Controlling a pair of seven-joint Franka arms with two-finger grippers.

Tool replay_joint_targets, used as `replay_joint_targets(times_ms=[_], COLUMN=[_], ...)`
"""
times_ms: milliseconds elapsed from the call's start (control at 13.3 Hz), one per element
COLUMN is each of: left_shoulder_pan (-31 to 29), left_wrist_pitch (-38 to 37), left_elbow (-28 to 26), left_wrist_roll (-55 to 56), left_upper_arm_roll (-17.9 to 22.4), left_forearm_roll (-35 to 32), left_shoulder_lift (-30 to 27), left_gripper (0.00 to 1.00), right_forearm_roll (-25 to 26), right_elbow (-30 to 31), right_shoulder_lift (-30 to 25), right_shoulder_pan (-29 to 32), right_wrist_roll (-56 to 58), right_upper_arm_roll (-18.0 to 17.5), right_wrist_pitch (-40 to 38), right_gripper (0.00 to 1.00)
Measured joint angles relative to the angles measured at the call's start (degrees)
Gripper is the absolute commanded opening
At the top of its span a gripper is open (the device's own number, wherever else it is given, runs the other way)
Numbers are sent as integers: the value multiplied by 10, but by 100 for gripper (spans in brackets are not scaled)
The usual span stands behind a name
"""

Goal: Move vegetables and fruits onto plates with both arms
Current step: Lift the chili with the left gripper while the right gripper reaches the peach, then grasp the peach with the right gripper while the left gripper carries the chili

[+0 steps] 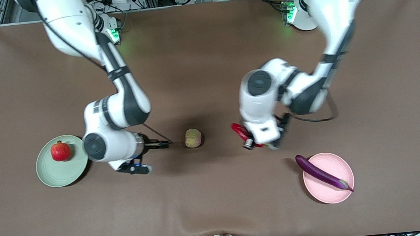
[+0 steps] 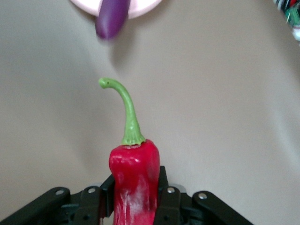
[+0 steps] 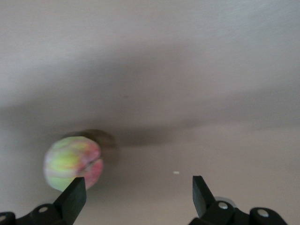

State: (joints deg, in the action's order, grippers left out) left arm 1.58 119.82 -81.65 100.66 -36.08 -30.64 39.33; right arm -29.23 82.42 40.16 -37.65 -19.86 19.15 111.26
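Front view: two arms midway through sorting produce onto plates

Front view shows a brown tabletop (image 1: 219,209) with two white arms reaching in from the top edge. The left gripper (image 1: 252,139) hangs over bare cloth near the middle, clenched around the red chili pepper (image 2: 135,183). Its wrist view shows the pepper pinched between the fingers (image 2: 165,197), green stem pointing toward the pink plate (image 1: 342,192). That plate sits nearer the front camera, toward the left arm's end, with the purple eggplant (image 1: 321,172) lying across it, one end overhanging the rim. The pepper probably belongs there too, joining the other vegetable.

The right gripper (image 1: 168,142) is still well above the table near the peach (image 1: 193,137), fingers spread apart and holding nothing. In its wrist view the peach lies off toward one finger (image 3: 72,199) rather than centred, so it likely needs aligning before closing. It is not touching the fruit yet.

The green plate (image 1: 51,175), toward the right arm's end, already carries the pomegranate (image 1: 60,151).
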Motion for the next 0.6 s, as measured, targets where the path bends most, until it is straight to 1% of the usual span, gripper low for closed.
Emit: replay_joint_targets(times_ms=[151, 226, 376, 602], left_shoulder_pan=[-114, -158, -218, -276], left_wrist_pitch=[-9, -10, -12, 6], left_elbow=[-1, -2, -8, -13], left_wrist_roll=[-103, -154, -240, -316], left_upper_arm_roll=[-54, -66, -70, -68], left_forearm_roll=[19, 27, 35, 35], left_shoulder_lift=[-3, -3, 1, 31], left_gripper=[0, 0, 0, 0], right_forearm_roll=[0, 0, 0, 0], right_elbow=[1, 1, 2, 1], right_shoulder_lift=[5, 8, 15, 35], right_shoulder_pan=[-17, -25, -44, -75], right_wrist_roll=[-12, -12, -12, -12], right_upper_arm_roll=[0, 0, -1, -1], right_wrist_pitch=[15, 26, 44, 74], right_gripper=[100, 100, 100, 100])
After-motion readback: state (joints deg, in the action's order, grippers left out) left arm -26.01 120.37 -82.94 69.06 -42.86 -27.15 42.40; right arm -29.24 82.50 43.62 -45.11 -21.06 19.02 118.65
